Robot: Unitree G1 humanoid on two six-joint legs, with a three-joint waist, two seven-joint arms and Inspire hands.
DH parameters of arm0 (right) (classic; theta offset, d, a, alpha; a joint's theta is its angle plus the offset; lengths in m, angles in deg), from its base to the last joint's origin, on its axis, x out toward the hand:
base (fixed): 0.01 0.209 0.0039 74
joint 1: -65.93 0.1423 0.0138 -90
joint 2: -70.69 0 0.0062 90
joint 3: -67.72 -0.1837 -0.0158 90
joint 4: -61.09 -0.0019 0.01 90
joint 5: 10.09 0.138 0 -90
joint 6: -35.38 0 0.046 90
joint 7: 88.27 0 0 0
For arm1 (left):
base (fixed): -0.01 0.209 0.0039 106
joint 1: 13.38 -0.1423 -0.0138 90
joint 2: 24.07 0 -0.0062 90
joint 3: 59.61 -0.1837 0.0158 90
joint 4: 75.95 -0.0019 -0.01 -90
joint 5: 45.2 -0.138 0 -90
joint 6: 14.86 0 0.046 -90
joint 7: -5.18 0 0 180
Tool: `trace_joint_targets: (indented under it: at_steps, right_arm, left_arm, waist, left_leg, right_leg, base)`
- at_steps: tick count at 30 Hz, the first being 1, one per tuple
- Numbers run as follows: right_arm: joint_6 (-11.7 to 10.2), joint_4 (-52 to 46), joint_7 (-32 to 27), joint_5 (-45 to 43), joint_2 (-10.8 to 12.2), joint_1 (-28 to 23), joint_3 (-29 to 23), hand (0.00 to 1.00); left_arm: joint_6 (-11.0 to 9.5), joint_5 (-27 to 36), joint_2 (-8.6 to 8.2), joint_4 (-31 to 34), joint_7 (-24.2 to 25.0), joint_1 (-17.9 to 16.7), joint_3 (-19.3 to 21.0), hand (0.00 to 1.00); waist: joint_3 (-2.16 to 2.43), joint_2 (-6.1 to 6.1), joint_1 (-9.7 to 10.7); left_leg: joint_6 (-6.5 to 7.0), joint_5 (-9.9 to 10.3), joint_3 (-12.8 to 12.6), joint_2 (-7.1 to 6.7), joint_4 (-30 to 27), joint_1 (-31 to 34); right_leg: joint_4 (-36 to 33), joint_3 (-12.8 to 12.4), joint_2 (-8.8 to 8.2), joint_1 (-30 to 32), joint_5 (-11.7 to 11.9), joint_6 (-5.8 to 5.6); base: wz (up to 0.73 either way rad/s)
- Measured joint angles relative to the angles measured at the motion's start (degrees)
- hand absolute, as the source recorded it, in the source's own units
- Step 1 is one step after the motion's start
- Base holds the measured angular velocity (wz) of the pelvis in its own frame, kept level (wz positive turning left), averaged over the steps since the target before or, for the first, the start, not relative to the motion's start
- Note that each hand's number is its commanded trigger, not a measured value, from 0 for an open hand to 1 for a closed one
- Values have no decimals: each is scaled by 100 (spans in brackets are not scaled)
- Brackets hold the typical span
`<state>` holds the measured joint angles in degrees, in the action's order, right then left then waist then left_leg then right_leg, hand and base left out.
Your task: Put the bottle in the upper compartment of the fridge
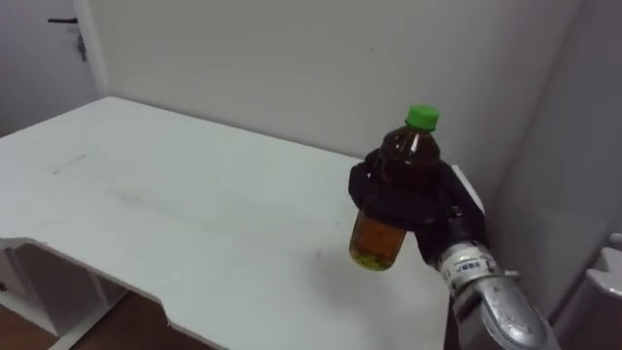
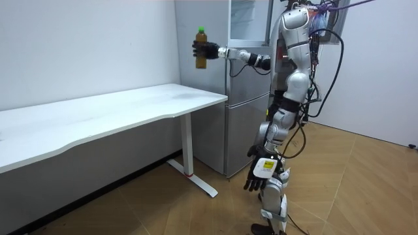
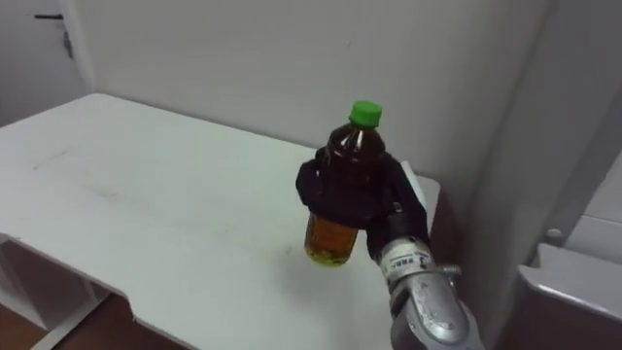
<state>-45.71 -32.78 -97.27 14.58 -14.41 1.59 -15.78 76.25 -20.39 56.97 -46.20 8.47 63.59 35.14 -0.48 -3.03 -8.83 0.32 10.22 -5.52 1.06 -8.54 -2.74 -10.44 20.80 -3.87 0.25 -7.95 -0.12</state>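
Wrapping its dark fingers round the middle of a clear plastic bottle (image 1: 406, 156) of amber-brown liquid, the robot's right hand (image 1: 413, 202) holds it upright in the air. The fingers are curled tight about the bottle's body. The neck and round green screw cap (image 1: 422, 118) stand above the hand, and the paler amber base shows below it.

Beneath the hand and stretching away to its left lies the long white flat worktop (image 1: 175, 204). The bottle's base hangs well clear of that surface, over the end nearest the hand. Behind the hand is a plain white wall (image 1: 292, 58). To the right of the hand rises the tall grey metal fridge (image 2: 241, 117).

In the room view the robot stands upright on the wooden plank floor (image 2: 346, 189) just in front of the fridge. Its right arm is stretched out at shoulder height toward the room view's left, so that hand and bottle sit above the worktop's end. The left hand (image 2: 261, 173) hangs low beside the leg, far below the right hand, with its fingers loose, pointing down and holding nothing.
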Motion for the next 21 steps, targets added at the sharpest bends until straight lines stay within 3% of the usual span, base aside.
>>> trace_joint_targets:
  at_steps: [4,8,10,17,21]
  right_arm:
    - [0,-410,96,-11,-101,11,-293,100]
    - [69,-631,170,8,-283,16,-580,100]
    - [120,-749,164,-100,-295,15,-794,100]
    - [189,-1645,250,91,-570,-17,-972,100]
    - [152,-2159,237,208,-670,-127,-1384,100]
  left_arm:
    - [-23,-9,30,-60,-6,-7,3,0]
    - [-23,-11,42,-88,-38,-10,15,0]
    - [-21,-41,90,-191,-33,-9,80,0]
    - [-27,-33,85,-278,-27,-43,136,0]
    - [-33,23,93,-295,-31,-132,179,0]
  waist:
    - [15,-19,214]
    - [33,-44,290]
    - [44,-48,444]
    - [71,-59,596]
    - [87,-57,871]
  left_leg:
    - [-1,0,-123,10,3,-76]
    - [14,12,-248,32,38,-86]
    - [45,50,-279,63,80,-103]
    - [24,98,-510,122,82,-165]
    - [25,118,-544,128,83,-218]
  right_leg:
    - [-40,-96,4,-7,5,9]
    - [-134,-180,14,81,17,28]
    - [-142,-182,50,83,34,46]
    - [-129,-333,123,111,88,71]
    - [-122,-367,140,78,88,69]
  base:
    - [-14]
    - [-12]
    - [0]
    - [-15]
    - [-7]
